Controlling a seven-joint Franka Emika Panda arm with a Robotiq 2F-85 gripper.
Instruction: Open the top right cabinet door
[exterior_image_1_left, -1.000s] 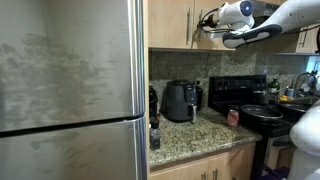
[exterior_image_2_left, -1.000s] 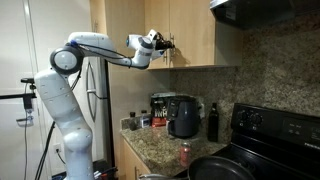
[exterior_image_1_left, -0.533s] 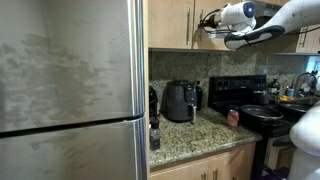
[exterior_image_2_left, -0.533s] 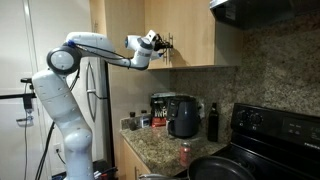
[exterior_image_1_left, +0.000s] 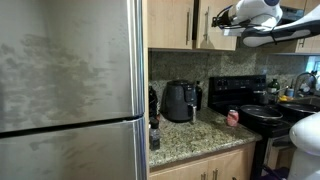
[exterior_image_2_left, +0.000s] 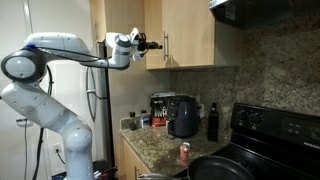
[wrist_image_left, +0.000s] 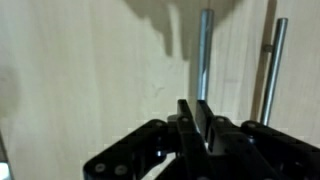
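Note:
The top right cabinet door (exterior_image_1_left: 210, 38) is a light-wood panel with a slim silver bar handle (exterior_image_1_left: 203, 22) along its left edge. It looks slightly open in exterior view 1. My gripper (exterior_image_1_left: 221, 17) is shut on a cabinet handle. In the wrist view the shut fingers (wrist_image_left: 195, 112) point at the wood panel, with two vertical silver handles (wrist_image_left: 205, 50) (wrist_image_left: 275, 60) in view. I cannot tell there which handle belongs to which door.
A matching left door with its own handle (exterior_image_1_left: 190, 22) adjoins it. A large stainless fridge (exterior_image_1_left: 70, 90) fills one side. Below, a granite counter (exterior_image_1_left: 195, 135) holds a black air fryer (exterior_image_1_left: 180, 100) and a red can (exterior_image_2_left: 184, 153). A black stove (exterior_image_1_left: 250, 100) and a range hood (exterior_image_2_left: 235, 8) are nearby.
My gripper has drawn back with a cabinet handle in its grip, and the arm has folded back with it. The door has opened slightly.

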